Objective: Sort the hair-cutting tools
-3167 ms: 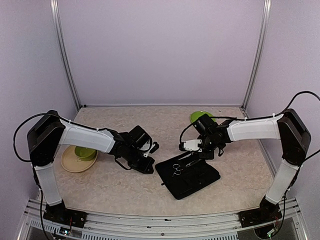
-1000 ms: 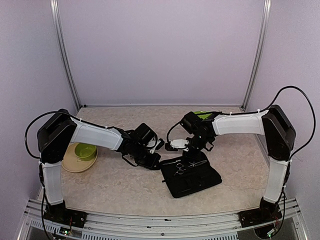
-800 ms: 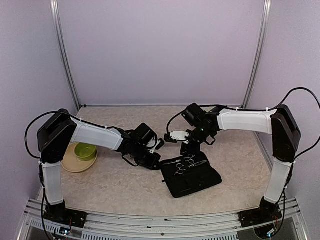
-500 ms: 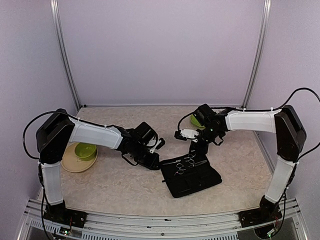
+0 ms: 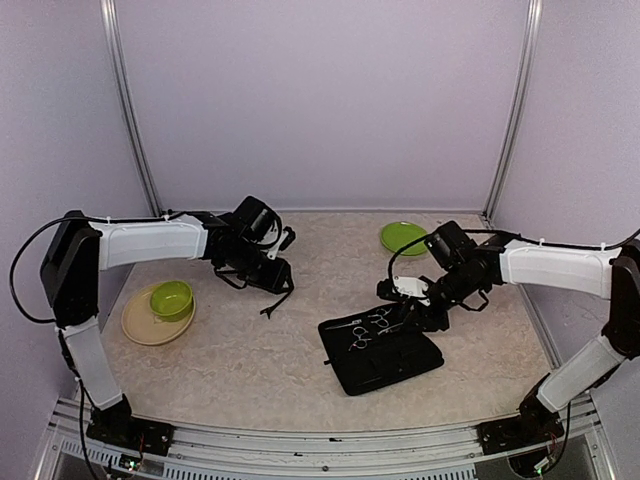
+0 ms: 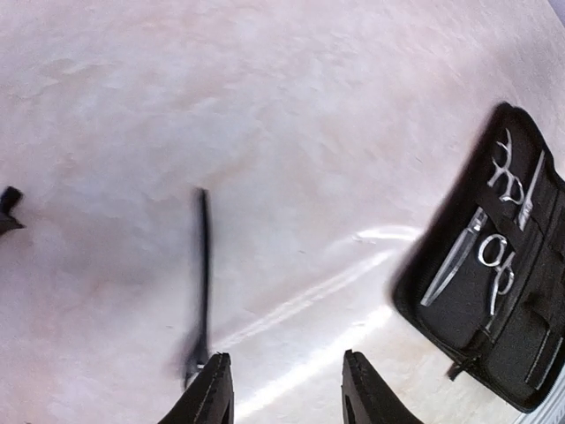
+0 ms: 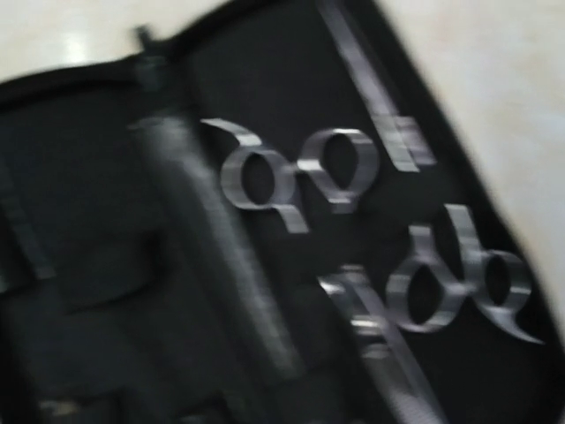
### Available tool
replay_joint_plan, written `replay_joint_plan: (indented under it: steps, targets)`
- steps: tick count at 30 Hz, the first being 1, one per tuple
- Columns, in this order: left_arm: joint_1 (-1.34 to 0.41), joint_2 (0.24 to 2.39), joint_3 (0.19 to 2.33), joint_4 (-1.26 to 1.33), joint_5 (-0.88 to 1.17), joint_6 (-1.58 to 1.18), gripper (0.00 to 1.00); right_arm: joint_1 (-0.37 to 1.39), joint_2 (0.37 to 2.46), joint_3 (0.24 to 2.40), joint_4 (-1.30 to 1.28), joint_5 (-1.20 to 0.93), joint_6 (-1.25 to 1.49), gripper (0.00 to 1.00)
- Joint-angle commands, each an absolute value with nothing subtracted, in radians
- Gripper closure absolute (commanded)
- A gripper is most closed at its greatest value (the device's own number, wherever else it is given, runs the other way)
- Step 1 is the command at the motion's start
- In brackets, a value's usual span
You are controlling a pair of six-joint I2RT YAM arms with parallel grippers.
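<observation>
Inside the flat black case [image 5: 392,366] lie slim silver ring-handled scissors [image 5: 356,337].

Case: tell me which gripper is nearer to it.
Right. The right gripper is at the far edge of the case, by the scissors. The left gripper is away to its left, near a clip.

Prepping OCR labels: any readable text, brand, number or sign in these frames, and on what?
None readable.
The black case shows no print.
The scissors are blurred in the right wrist view, any stamp unreadable.
The green bowl and green plate look plain.
</observation>
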State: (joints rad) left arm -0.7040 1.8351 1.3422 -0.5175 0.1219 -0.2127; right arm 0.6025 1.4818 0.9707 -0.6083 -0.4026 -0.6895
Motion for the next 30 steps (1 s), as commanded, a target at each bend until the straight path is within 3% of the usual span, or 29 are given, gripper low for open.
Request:
replay_joint_plan:
  steps: [1, 11, 30]
  targets:
    - [-0.623, 1.868, 1.396, -0.59, 0.102, -0.159, 0.58, 0.629, 1.44, 0.935, -0.669, -0.564, -0.741, 0.66]
    - [-0.601, 1.958, 1.445, -0.712, 0.086, -0.04, 0.69, 0.64, 1.394, 0.889, -0.63, -0.503, -0.723, 0.66]
    - [-0.653, 2.031, 1.442, -0.782, 0.0, 0.006, 0.73, 0.647, 1.409, 0.873, -0.604, -0.502, -0.718, 0.67]
